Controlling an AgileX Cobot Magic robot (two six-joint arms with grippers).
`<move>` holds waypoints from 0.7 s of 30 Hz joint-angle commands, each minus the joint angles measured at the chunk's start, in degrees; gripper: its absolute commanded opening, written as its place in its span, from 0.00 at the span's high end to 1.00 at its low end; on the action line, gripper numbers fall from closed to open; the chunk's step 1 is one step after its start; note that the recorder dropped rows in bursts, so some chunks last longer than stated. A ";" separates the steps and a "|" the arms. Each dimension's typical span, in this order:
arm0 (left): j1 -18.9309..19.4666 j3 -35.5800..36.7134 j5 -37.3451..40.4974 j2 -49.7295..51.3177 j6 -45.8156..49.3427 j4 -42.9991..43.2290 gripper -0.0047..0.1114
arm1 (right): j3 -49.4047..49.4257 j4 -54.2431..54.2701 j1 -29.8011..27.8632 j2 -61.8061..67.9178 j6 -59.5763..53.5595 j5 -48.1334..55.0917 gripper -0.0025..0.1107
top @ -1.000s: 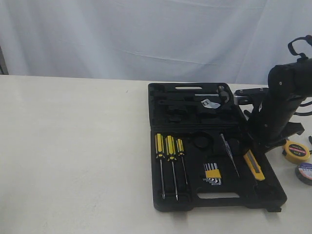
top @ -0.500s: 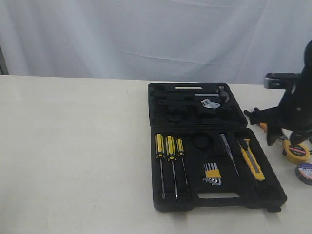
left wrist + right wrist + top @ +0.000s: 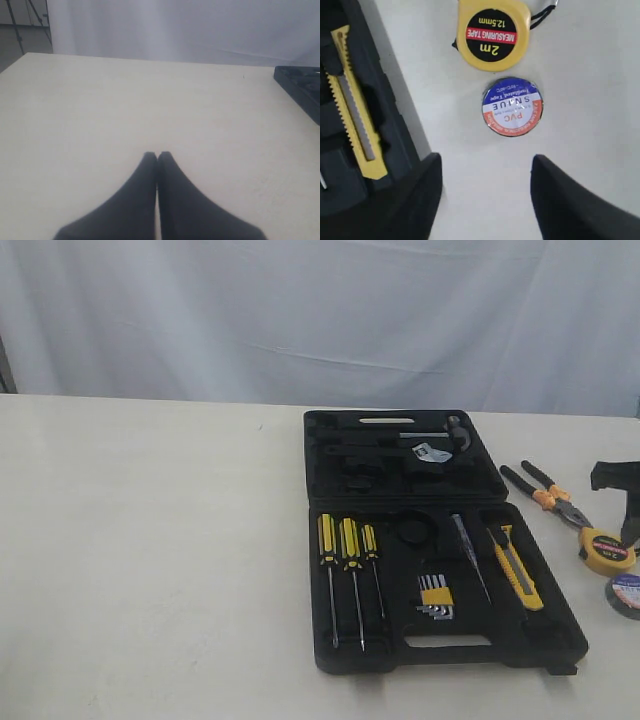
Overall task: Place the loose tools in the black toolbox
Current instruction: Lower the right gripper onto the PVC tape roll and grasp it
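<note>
The black toolbox (image 3: 440, 660) lies open on the table, its edge also in the wrist views (image 3: 395, 125) (image 3: 300, 92). The yellow-black utility knife (image 3: 516, 568) (image 3: 352, 105) rests in its right recess. To its right, on the table, lie the black-handled pliers (image 3: 545, 493), the round yellow tape measure (image 3: 607, 550) (image 3: 492, 32) and the small tape roll (image 3: 628, 594) (image 3: 512, 106). My right gripper (image 3: 487, 165) hangs open and empty above the table just short of the tape roll; only part of it (image 3: 622, 485) shows at the exterior view's right edge. My left gripper (image 3: 157, 156) is shut, empty, over bare table.
Three yellow-black screwdrivers (image 3: 345, 550), a hex-key set (image 3: 435, 595) and a thin awl-like tool (image 3: 470, 555) sit in the toolbox's near half. A hammer (image 3: 430, 445) lies in the far half. White curtain behind the table.
My right arm has pulled away from over the toolbox to the right edge of the exterior view, leaving the utility knife in its recess. The pliers are now uncovered.
</note>
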 commanded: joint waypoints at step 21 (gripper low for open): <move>-0.37 0.23 -0.02 -0.16 -0.06 -0.19 0.96 | 1.11 -2.24 -1.66 8.76 5.12 -10.65 0.26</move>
